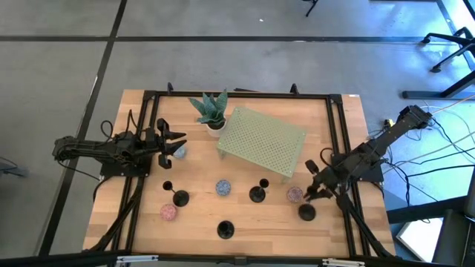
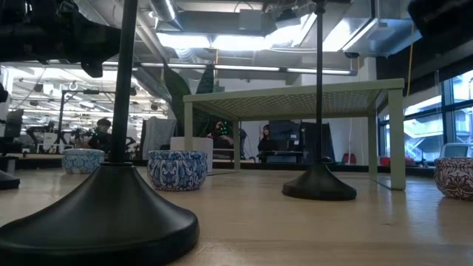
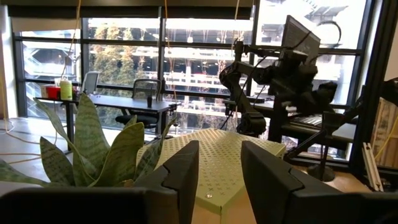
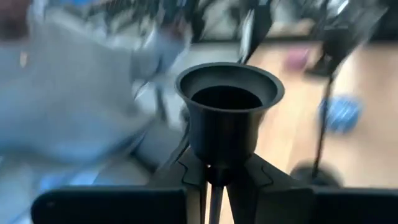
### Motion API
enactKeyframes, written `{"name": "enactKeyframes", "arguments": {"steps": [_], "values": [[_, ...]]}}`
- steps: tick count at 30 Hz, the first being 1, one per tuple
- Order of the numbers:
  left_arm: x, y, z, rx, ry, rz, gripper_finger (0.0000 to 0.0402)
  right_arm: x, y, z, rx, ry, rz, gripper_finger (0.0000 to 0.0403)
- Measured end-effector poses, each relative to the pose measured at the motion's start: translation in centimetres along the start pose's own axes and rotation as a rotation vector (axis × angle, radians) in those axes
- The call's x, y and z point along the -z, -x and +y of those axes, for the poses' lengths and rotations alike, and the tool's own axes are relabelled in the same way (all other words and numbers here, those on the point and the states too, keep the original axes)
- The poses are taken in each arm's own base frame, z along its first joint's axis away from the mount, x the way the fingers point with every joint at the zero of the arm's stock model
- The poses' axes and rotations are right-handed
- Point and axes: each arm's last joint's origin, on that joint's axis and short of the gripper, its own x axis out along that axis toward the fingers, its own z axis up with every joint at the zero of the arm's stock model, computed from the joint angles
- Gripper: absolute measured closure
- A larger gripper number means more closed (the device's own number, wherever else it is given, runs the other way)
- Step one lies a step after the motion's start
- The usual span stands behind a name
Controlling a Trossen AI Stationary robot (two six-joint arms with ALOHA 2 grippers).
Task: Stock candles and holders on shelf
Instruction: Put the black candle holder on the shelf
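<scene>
Tabletop: wooden table carrying the pale green shelf, a potted plant, loose candles and black holders.
Right gripper: fingers pinched on the thin stem of one holder at the table's right front; a pink candle lies just beside it.
Right wrist view: that holder's cup stands upright directly above the closed fingers, a detail the high view does not give.
Left gripper: fingers partly spread well above the table near a bluish candle, left of the shelf.
Left wrist view: fingers apart, shelf beyond; candle hidden.
Low view: no candle or holder under the shelf.
</scene>
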Motion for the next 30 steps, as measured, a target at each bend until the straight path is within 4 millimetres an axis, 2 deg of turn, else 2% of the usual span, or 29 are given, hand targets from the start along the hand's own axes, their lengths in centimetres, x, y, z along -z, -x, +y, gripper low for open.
{"name": "enactKeyframes", "arguments": {"steps": [7, 17, 21, 25, 30], "values": [[0.0, 0.0, 0.0, 0.000, 0.000, 0.001, 0.0283, -2.2, 0.4, 0.1, 0.125, -0.035, -0.244, 0.0361], [0.0, 0.0, 0.0, 0.000, 0.007, 0.003, 0.0284, -5.8, 2.0, 0.2, 0.365, -0.142, -0.391, 0.0362], [0.1, 0.0, 0.0, 0.000, 0.047, 0.012, 0.0285, -7.6, 3.0, 0.4, 0.487, -0.052, -0.419, 0.0362], [0.1, 0.0, 0.0, 0.000, 0.049, 0.012, 0.0287, -8.9, 4.3, 0.0, 0.791, 0.046, -0.409, 0.0363], [0.1, 0.0, 0.0, 0.001, 0.049, 0.012, 0.0288, -9.4, 5.9, -1.1, 1.349, 0.111, -0.353, 0.0363]]}}
